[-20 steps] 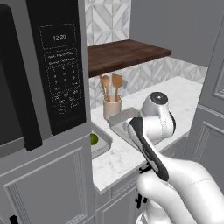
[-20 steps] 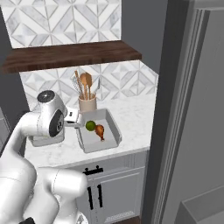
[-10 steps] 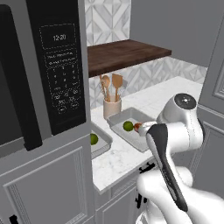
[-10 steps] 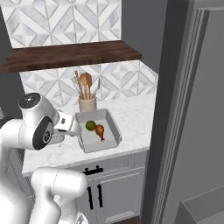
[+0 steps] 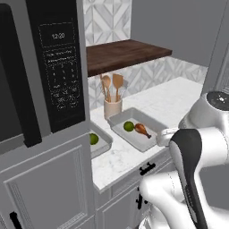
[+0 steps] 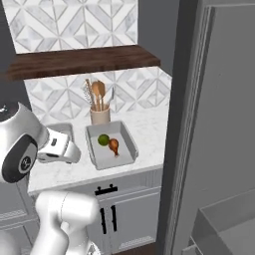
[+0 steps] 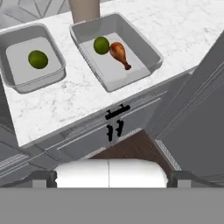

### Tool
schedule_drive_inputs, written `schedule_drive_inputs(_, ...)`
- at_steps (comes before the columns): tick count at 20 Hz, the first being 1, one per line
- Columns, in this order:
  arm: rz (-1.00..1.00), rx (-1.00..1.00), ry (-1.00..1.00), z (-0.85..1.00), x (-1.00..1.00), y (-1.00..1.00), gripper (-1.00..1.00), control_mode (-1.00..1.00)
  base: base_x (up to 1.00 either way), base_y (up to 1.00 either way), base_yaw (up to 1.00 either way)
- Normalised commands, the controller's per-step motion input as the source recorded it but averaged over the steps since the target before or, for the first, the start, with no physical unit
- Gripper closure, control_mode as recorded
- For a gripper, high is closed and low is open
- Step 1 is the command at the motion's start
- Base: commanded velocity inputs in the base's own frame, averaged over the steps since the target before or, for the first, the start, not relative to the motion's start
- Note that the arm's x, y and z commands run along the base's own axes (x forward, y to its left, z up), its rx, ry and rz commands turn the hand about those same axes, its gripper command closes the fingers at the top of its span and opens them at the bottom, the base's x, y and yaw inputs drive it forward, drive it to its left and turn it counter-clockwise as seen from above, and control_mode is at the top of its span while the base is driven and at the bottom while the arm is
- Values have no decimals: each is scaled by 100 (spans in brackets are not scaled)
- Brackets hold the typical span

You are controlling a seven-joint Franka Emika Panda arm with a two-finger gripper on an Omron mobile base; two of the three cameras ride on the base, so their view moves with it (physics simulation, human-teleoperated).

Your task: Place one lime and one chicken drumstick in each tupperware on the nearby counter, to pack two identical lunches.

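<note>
On the white marble tabletop (image 7: 175, 26), the left tupperware (image 7: 13, 41) holds a single lime (image 7: 37, 59). Just beside it to the right, the second tupperware (image 7: 146, 48) holds a lime (image 7: 101, 45) touching a chicken drumstick (image 7: 119, 53) (its bone end pointing toward the front rim). A cup of wooden utensils (image 6: 99, 113) stands behind that tray. The end effector (image 6: 74, 154) is released, empty, hanging off the tabletop's front edge, clear of both trays.
</note>
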Motion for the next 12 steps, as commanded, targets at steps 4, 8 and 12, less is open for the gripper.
schedule_drive_inputs(4,0,0,0,0,0,0,-100,100,-100,-1,0)
schedule_drive_inputs(8,0,0,0,0,0,0,-100,100,-100,29,1)
schedule_drive_inputs(12,0,0,0,0,0,0,-100,100,-100,71,0)
